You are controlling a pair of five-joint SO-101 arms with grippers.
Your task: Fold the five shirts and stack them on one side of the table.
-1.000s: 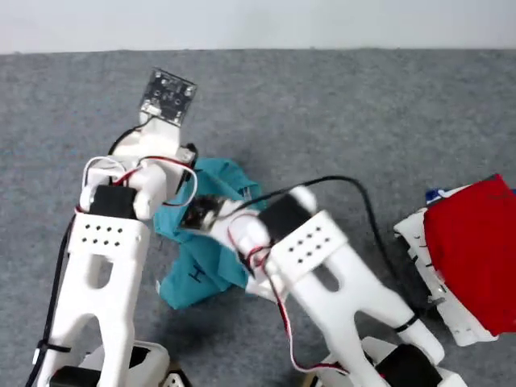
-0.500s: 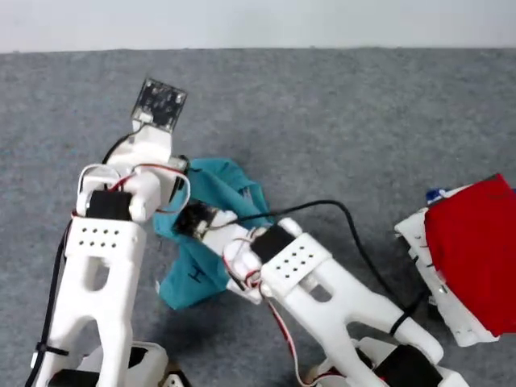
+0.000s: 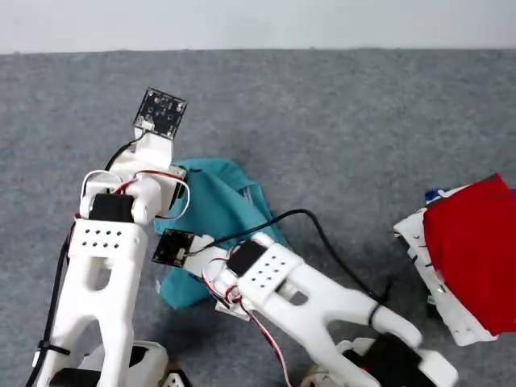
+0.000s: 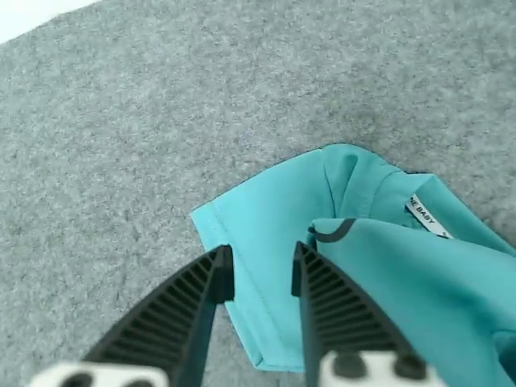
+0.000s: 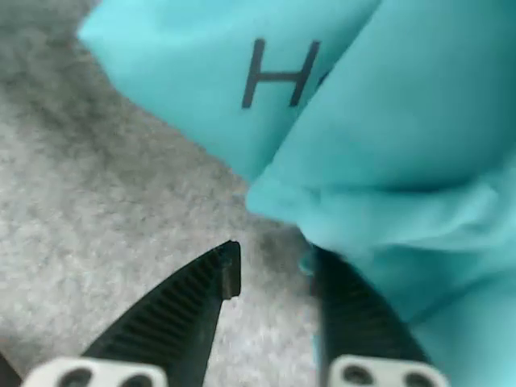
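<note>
**Right arm swung over to the near edge of the teal shirt**

Closest to me, the right gripper (image 5: 274, 272) had come across and down in the last second. It had been over the middle of the crumpled teal cotton shirt (image 3: 219, 197) and was now low at the shirt's near, right-hand edge. Its black ribbed jaws stood apart with bare table between them. One tip was just beside a fold of the cloth, but nothing was caught in them.

Off to the right, at about the same depth, a folded red shirt (image 3: 474, 242) lay on top of a pile with white fabric (image 3: 418, 242) under it, well apart from the arms.

The teal shirt itself sat between the two arms on the grey felt-like table (image 3: 363, 121). It was still bunched and unfolded, with its collar label turned up. More of its right side showed now that the right arm was off it.

Farthest out, the left gripper (image 4: 262, 270) had eased back a little. It hung over the shirt's far hem, jaws a narrow gap apart and holding nothing.

As I read it, both arms were lining up on opposite edges to grip and spread the shirt flat. The fold had not yet begun, and this shirt had still to join the pile.
</note>
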